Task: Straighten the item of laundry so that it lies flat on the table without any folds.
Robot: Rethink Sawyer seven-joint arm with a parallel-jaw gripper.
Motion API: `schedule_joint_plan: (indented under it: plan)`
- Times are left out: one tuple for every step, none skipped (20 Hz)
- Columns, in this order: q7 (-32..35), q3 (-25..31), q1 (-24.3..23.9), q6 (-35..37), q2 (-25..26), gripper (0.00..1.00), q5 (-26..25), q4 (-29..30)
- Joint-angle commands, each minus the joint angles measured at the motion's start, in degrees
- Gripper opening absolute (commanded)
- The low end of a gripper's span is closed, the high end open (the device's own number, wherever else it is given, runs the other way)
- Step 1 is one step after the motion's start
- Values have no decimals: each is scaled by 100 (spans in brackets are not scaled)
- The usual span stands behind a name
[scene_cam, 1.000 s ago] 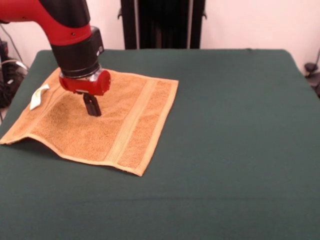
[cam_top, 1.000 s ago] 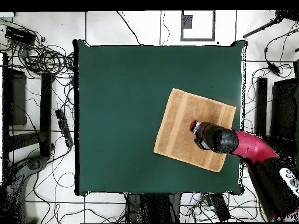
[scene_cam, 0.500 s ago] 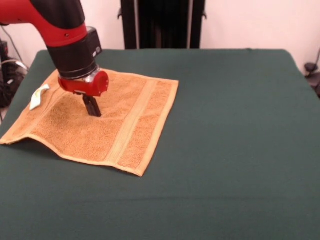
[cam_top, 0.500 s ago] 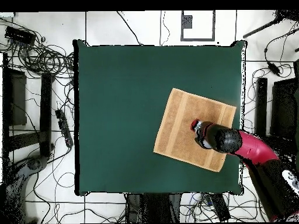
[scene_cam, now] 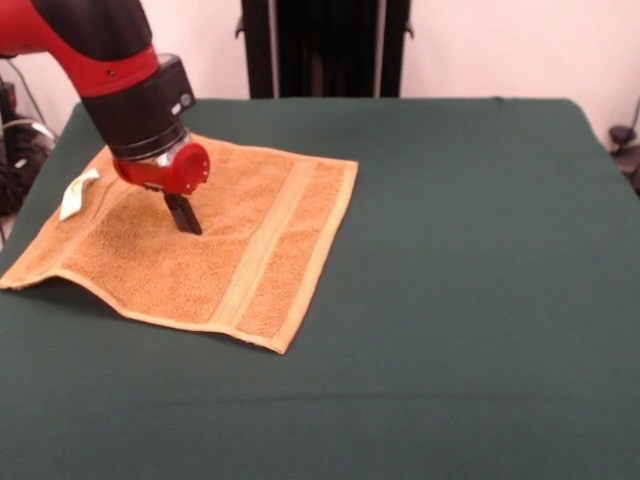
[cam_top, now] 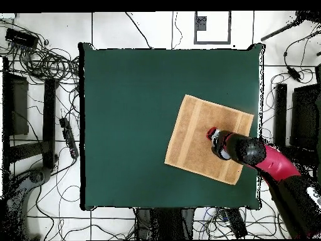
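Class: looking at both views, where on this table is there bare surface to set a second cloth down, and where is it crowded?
The hand towel lies spread near one table corner, its tagged side close to the edge. The gripper stands on it, jaws together, with the arm above. That corner is crowded. Bare green cloth borders the towel's banded side and runs to the other three corners, as the overhead view confirms.

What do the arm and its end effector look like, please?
The arm has a red shell with a black cylindrical wrist section, then a thin silver ring and a rounded red housing. The end effector below it is small, black and narrow. No cables show on the arm.
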Motion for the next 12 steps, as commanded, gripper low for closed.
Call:
schedule_joint_plan:
  plan:
    - [-291,1501,581,-730,2350,0,241,564]
    - [-290,1515,570,-727,2365,0,255,569]
    - [-318,1526,557,-717,2392,0,251,554]
    - [-319,1533,550,-704,2404,0,260,550]
    - [-316,1532,554,-692,2408,0,264,538]
    - [-329,1543,545,-678,2420,0,269,536]
    - [-349,1545,541,-679,2427,0,249,530]
    - [-360,1536,559,-672,2409,0,220,520]
    - [-345,1513,598,-649,2359,0,192,507]
    - [-303,1446,689,-639,2241,0,122,494]
    - [-273,1370,799,-608,2100,0,40,486]
    - [-246,1314,875,-521,1991,0,25,486]
